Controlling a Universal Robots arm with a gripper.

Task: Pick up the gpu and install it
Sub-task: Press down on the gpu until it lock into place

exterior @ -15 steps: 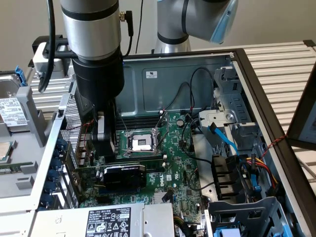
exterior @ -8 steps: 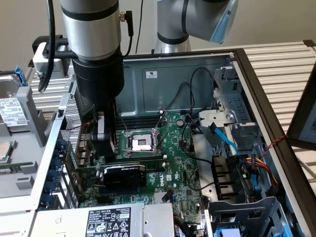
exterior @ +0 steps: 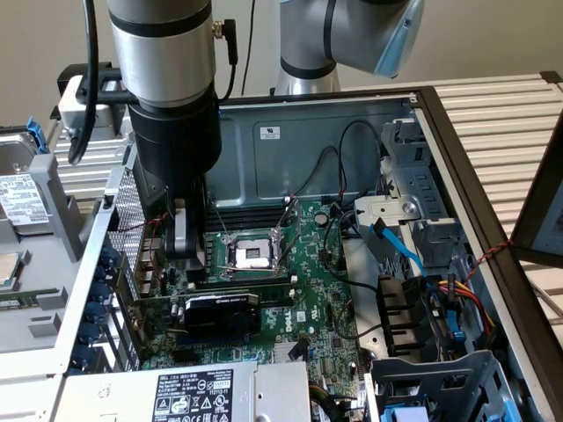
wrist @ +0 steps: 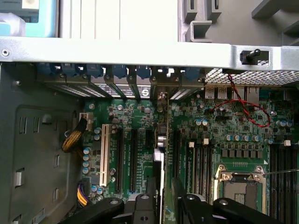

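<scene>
Nearest the exterior camera lies the grey power supply (exterior: 193, 391) with its one white label, at the bottom edge of the open computer case (exterior: 493, 220). From the exterior view's left to right, there is one hard drive (exterior: 22, 198) lying outside the case, then a row of blue slot clips (exterior: 92, 299) along the case wall, then the one large green motherboard (exterior: 308, 299), then the drive cage with one light-blue cable (exterior: 396, 246) and one bundle of coloured wires (exterior: 462, 303).

The gpu (exterior: 215, 312) stands on edge in a motherboard slot, its black cooler block facing the camera, between the power supply and the single open CPU socket (exterior: 251, 255). In the wrist view the gpu (wrist: 160, 140) is seen edge-on as a thin upright board among the black expansion slots, with the CPU socket (wrist: 240, 186) to one side and a red wire (wrist: 247, 112) looping over the motherboard.

One arm comes down steeply from the top of the exterior view, its silver and black wrist nearly vertical. The tool (exterior: 185, 255) hangs just above the gpu's end nearest the perforated case wall. Its black fingers (wrist: 196, 207) show in the wrist view on either side of the card's top edge; whether they are pressing on it or standing apart from it cannot be told.
</scene>
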